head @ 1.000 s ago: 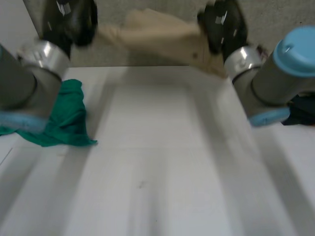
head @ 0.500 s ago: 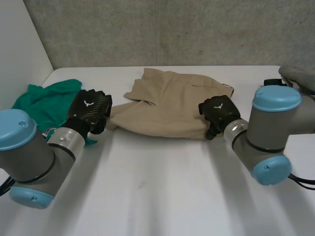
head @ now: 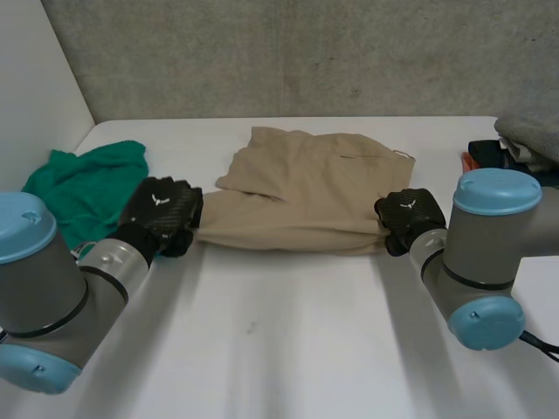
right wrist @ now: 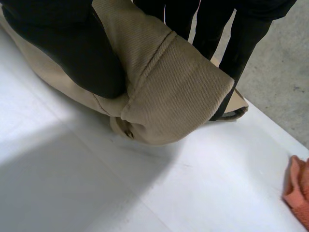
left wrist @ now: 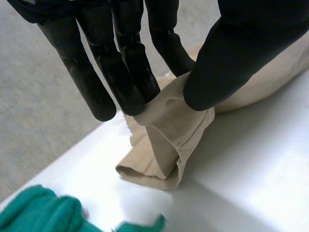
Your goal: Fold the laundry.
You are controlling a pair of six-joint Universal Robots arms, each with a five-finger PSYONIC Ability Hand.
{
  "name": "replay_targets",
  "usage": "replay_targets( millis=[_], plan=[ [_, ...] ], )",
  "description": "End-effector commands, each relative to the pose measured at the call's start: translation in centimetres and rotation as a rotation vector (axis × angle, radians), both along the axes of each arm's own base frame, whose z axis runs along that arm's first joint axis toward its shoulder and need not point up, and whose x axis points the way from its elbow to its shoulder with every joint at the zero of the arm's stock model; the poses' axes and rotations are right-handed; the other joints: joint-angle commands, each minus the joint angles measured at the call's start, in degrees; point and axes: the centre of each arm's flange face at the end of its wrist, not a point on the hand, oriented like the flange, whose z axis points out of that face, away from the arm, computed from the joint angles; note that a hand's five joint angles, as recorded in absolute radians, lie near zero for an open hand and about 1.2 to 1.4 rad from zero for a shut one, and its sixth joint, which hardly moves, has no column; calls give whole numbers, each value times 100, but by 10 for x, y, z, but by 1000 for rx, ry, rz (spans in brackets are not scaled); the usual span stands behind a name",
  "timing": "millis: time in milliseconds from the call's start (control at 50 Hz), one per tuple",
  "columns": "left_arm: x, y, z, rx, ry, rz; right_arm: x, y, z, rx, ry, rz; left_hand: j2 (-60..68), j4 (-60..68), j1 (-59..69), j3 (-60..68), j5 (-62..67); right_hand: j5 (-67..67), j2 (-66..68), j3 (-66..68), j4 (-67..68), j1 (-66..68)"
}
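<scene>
A tan pair of trousers (head: 306, 188) lies folded across the back middle of the white table (head: 288, 340). My left hand (head: 162, 209) holds its left end: in the left wrist view the thumb (left wrist: 227, 63) and fingers (left wrist: 128, 67) pinch a bunched tan corner (left wrist: 166, 135) just above the table. My right hand (head: 409, 218) holds the right end. The right wrist view has the thumb (right wrist: 72, 48) pressed over a thick fold of tan cloth (right wrist: 169, 92) with the fingers (right wrist: 241, 43) behind it.
A crumpled green garment (head: 83, 188) lies at the table's left, close to my left arm (head: 61, 288). Folded dark and grey clothes (head: 515, 144) are stacked at the right edge. An orange cloth (right wrist: 299, 191) lies beyond my right hand. A concrete wall (head: 306, 52) runs behind.
Both hands came down from high at the back with the trousers and drew them towards me; the cloth now lies on the table, spread between the two hands.
</scene>
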Motion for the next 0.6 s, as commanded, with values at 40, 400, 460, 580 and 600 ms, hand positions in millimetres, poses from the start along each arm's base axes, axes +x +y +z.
replay_targets(
  millis=[40,400,460,580,600],
  plan=[
    [9,55,5,210,-159,-56,-15,43,9,61,289,148,1121,1104,1332,1131,1231,1341,1288,1251,1178,1963],
    [28,157,52,487,-342,-232,-70,135,57,324,508,476,1121,1104,1332,1131,1231,1341,1288,1251,1178,1963],
    [15,116,49,353,-324,-167,-68,105,56,301,449,438,1121,1104,1332,1131,1231,1341,1288,1251,1178,1963],
    [-18,35,44,108,-259,-76,-61,52,60,228,298,258,1121,1104,1332,1131,1231,1341,1288,1251,1178,1963],
    [-30,14,44,37,-232,-64,-60,45,60,211,283,230,1121,1104,1332,1131,1231,1341,1288,1251,1178,1963]
  ],
)
